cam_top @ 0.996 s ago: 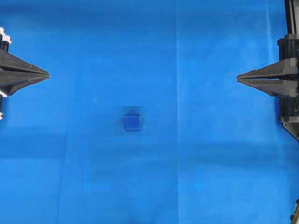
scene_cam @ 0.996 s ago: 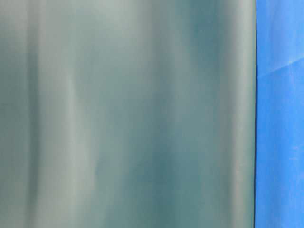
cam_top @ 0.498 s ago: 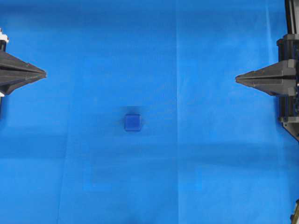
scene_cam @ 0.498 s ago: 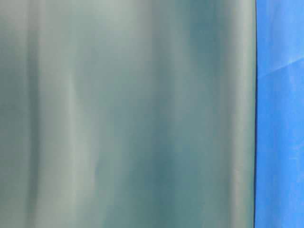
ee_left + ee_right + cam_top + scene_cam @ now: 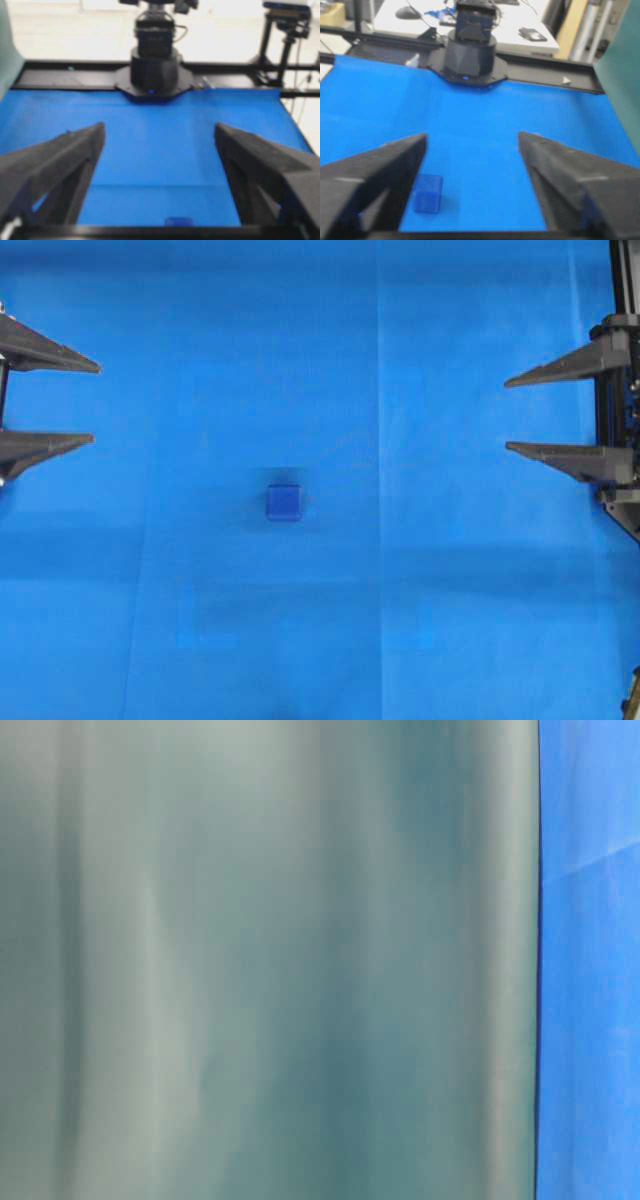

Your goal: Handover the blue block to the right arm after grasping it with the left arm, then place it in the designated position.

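Note:
The blue block rests on the blue cloth near the middle of the overhead view, free of both arms. At the left edge my left gripper stands open, its two pointed fingers wide apart and well left of the block. My right gripper at the right edge is open too, far to the block's right. The left wrist view catches only the top of the block at its bottom edge, between the spread fingers. Beside the left finger in the right wrist view the block sits on the cloth.
A blue cloth covers the table. The table-level view is blocked by a grey-green sheet. Each wrist view shows the opposite arm's black base: one and the other.
Both grippers have opened from shut to wide apart. The block has not moved.

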